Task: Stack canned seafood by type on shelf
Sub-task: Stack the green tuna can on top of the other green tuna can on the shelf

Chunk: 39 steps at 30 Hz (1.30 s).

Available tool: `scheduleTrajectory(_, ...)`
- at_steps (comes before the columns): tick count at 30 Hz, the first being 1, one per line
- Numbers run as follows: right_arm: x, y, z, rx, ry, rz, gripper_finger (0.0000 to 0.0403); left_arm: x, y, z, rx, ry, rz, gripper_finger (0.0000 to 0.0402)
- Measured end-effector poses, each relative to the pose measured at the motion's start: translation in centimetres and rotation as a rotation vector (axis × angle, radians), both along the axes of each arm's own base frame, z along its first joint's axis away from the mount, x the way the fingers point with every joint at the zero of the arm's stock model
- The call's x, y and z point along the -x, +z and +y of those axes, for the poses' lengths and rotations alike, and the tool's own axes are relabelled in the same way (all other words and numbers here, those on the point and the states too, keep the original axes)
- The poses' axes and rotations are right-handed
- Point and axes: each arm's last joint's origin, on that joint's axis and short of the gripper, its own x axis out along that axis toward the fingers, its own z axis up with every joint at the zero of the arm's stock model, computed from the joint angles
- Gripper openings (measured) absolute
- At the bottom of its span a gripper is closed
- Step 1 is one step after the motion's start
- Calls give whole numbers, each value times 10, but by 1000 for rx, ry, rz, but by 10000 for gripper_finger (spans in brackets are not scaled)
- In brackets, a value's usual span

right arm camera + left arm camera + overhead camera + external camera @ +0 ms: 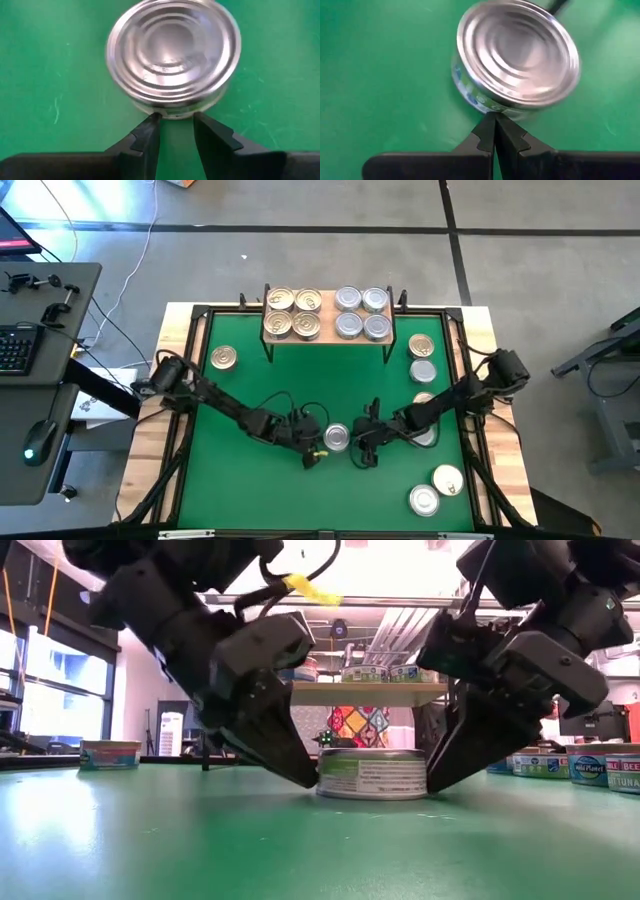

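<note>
One silver-lidded can (337, 438) stands flat on the green table between my two grippers. My left gripper (318, 442) is shut, with its tips at the can's left side. My right gripper (358, 438) is at the can's right side, its fingers a narrow gap apart with nothing between them. The wooden shelf (328, 320) stands at the table's far edge. On it are stacks of gold-lidded cans (293, 313) on its left half and silver-lidded cans (362, 313) on its right half. My left gripper meets the can's side wall low down (492, 109) with the tips of its shut fingers (312, 778). It slants down from the table's left. The can rests flat on the table. My right gripper sets its fingertips (152, 119) against the opposite side wall (172, 111), near the can's bottom edge. It slants down from the table's right. The fingers stand slightly apart and do not pinch the can.
Loose cans lie on the table: a gold one at the far left (223, 358), several along the right side (423, 370), and two at the near right (447, 478). A raised black frame (200, 311) runs along the table's edges.
</note>
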Motion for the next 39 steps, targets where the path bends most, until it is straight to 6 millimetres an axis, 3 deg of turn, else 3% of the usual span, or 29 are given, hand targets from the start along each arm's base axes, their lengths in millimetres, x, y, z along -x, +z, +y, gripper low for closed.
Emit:
scheduleTrajectory(11, -4, 36, 1, 16, -7, -16, 112, -2, 0, 2, -36, -2, -25, 0)
scheduleTrajectory(19, -15, 50, -1, 33, -20, -35, 112, -1, -1, 2, -35, -2, -15, 0)
scheduleTrajectory(24, -30, 70, -4, -1, -71, -207, 112, -9, 6, 1, -3, 10, -106, 0)
scheduleTrajectory(28, -30, 62, -6, -9, -5, -193, 112, -16, 12, 0, 8, 13, -195, 0)
scheduleTrajectory(32, -32, 68, -11, 12, -24, -219, 112, -17, 14, 0, 3, 13, -208, 0)
scheduleTrajectory(39, -29, 62, -10, 22, -10, -161, 112, -7, 9, -3, 8, 6, -84, 0)
